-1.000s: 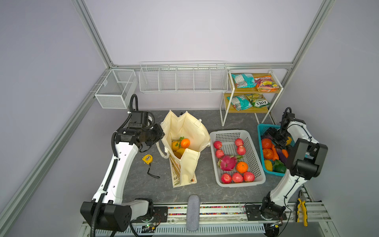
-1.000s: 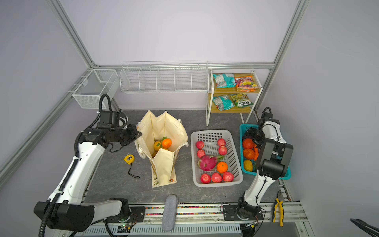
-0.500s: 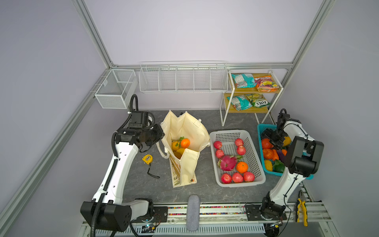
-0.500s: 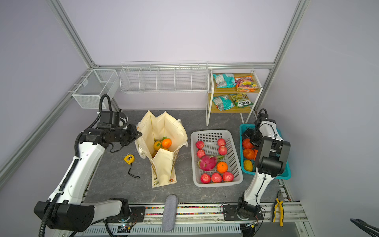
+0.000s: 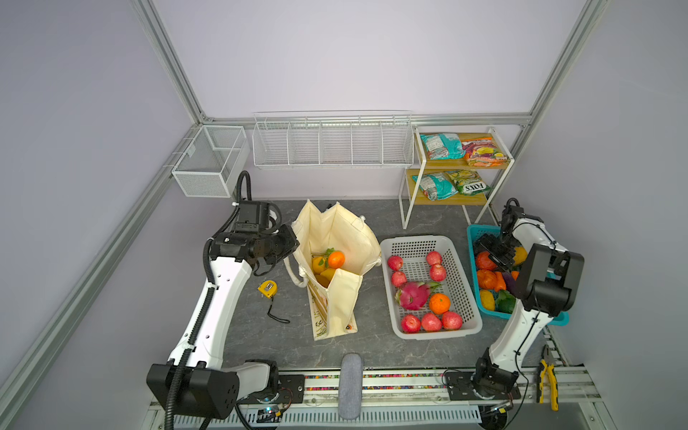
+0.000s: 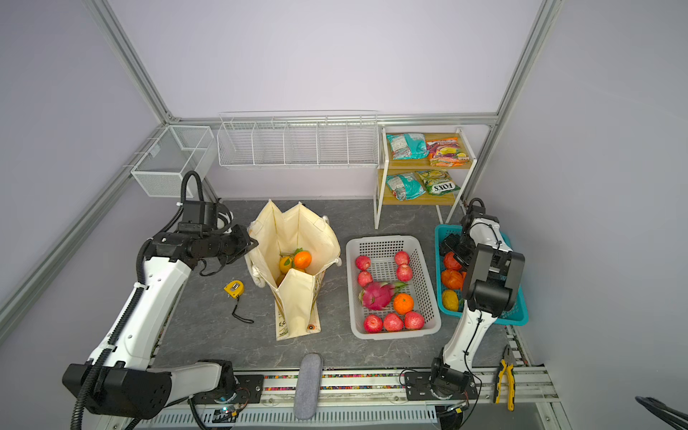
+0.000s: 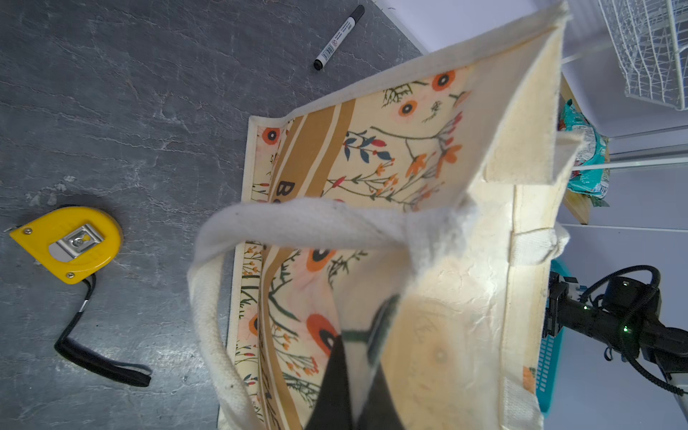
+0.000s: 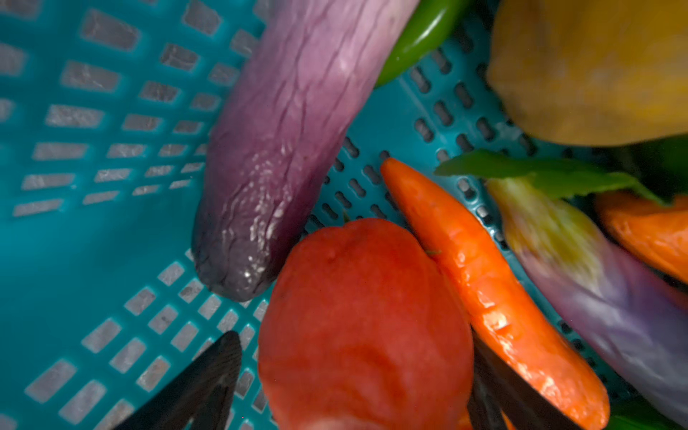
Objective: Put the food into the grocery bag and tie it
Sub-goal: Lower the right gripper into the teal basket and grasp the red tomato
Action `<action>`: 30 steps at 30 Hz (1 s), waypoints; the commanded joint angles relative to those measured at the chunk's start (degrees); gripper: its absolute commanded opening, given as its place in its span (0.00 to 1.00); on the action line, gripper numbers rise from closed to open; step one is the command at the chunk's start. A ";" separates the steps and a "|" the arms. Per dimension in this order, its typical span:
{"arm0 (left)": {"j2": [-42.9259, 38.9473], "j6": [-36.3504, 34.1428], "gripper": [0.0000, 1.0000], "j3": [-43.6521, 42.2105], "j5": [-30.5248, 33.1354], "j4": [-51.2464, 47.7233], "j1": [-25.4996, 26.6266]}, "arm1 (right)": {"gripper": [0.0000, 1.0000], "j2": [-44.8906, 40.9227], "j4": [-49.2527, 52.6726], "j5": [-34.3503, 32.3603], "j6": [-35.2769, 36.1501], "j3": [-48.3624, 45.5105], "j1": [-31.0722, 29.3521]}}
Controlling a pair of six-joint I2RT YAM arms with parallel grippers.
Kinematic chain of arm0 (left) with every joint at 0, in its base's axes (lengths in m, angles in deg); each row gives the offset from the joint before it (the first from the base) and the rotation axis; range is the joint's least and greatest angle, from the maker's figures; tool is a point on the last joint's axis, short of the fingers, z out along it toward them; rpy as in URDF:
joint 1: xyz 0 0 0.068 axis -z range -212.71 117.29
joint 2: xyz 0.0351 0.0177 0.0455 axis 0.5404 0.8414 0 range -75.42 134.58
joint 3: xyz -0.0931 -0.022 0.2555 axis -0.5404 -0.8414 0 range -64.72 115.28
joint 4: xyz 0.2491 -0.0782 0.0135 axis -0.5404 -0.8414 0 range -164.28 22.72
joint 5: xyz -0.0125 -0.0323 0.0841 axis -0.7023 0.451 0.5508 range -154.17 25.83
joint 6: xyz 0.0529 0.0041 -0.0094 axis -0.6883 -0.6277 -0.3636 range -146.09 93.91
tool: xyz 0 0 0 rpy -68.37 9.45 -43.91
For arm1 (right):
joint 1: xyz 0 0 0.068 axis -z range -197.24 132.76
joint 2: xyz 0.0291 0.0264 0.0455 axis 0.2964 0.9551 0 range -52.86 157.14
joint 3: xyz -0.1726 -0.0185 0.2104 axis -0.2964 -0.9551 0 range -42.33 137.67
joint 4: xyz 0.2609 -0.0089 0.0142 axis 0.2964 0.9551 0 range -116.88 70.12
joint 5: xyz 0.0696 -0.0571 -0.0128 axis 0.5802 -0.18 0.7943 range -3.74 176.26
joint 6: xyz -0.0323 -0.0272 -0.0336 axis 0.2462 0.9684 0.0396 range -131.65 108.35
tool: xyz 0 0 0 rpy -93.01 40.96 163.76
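Grocery bag (image 5: pixel 335 231) rim pinched by left tool (image 7: pixel 359 357), tips cloth-hidden; right tool (image 8: pixel 355 346) spread astride cropped red tomato (image 8: pixel 365 298).

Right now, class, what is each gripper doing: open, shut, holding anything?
Left gripper: shut on the grocery bag rim.
Right gripper: open, jaws either side of the red fruit in the teal basket.

Four snack packets (image 5: pixel 441 146), seven red fruits (image 5: pixel 430 322), one grocery bag (image 5: pixel 335 231).

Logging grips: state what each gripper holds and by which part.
Left gripper pinches the grocery bag by its rim. Right gripper holds nothing; open around a red tomato.
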 commanded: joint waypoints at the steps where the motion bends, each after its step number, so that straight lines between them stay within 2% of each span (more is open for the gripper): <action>1: 0.71 -0.94 0.00 0.91 0.50 -0.04 -0.29 | 0.95 1.31 -0.23 -1.19 -2.04 0.73 -0.25; 9: 0.62 -1.73 0.00 1.53 0.74 -0.87 -0.29 | 1.00 1.78 -1.28 -2.57 -4.05 0.73 0.20; 24: -0.81 -2.42 0.00 1.17 1.80 -2.11 -0.29 | 0.74 0.80 -2.79 -2.59 -6.39 -0.63 0.60; 30: -0.80 -2.51 0.00 1.14 1.76 -2.02 -0.29 | 0.68 -0.56 -2.61 -2.06 -6.30 -0.89 0.96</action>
